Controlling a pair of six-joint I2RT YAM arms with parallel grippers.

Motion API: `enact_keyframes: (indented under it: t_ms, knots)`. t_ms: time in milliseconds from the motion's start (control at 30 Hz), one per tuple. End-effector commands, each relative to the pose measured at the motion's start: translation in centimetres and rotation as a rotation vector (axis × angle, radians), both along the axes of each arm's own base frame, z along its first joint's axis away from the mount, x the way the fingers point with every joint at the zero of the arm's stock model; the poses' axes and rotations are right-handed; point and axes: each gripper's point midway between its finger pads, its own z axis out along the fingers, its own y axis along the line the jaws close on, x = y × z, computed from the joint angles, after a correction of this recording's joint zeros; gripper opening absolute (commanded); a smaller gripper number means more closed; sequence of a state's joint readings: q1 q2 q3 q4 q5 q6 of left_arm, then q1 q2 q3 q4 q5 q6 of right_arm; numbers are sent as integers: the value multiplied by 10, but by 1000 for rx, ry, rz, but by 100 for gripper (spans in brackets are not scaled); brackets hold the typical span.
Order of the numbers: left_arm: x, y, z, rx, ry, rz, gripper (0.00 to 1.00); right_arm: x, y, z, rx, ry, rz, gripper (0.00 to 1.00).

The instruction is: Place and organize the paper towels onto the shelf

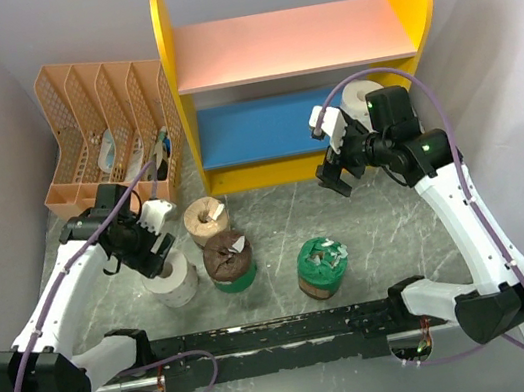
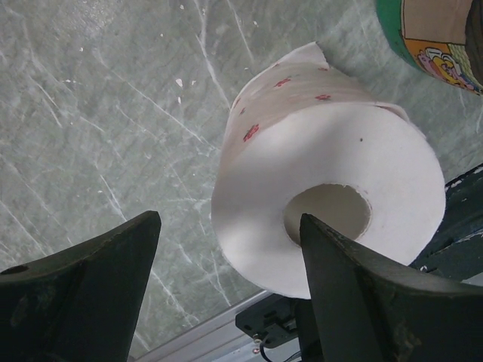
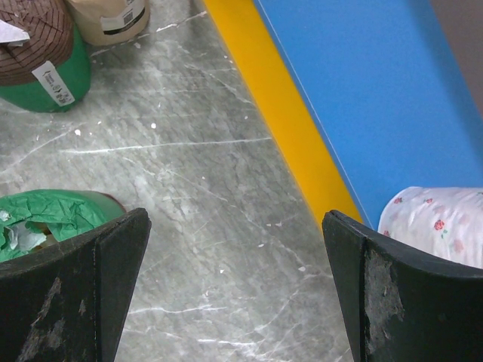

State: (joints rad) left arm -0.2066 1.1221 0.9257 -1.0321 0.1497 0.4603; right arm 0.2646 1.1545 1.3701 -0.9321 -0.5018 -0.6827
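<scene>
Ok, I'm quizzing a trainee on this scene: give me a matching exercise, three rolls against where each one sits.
Rolls:
1 tan roll
2 left white roll
3 right white roll

Places:
A on the blue board
B on the table, farther from the shelf
C on the table, close to the shelf

Pairs: 1-C, 2-B, 3-A
</scene>
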Motion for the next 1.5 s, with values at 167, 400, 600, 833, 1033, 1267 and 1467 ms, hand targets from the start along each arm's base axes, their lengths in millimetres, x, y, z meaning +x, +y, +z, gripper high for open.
enact_keyframes:
  t_ms: [167,400,600,833,1033,1267,1467]
  knots:
    - [-2,1,-2,13,16,-21,62,6,0,0,1,-13,-3,100]
    - [-1,-4,1,-9,40,-39,46,6,-2,0,-7,-16,-13,100]
    - [8,-16,20,-61,29,-52,16,10,-10,-3,-46,-29,-41,100]
    - [43,-38,82,-172,-89,-34,7,3,-18,-1,-98,-3,-40,100]
    - [69,-56,131,-282,-163,43,7,-3,-32,-9,-112,15,-96,100]
    - [94,-66,177,-364,-225,176,7,-2,-54,0,-62,16,-170,100]
    - [120,-48,201,-313,-253,459,7,4,-59,14,7,17,-197,100]
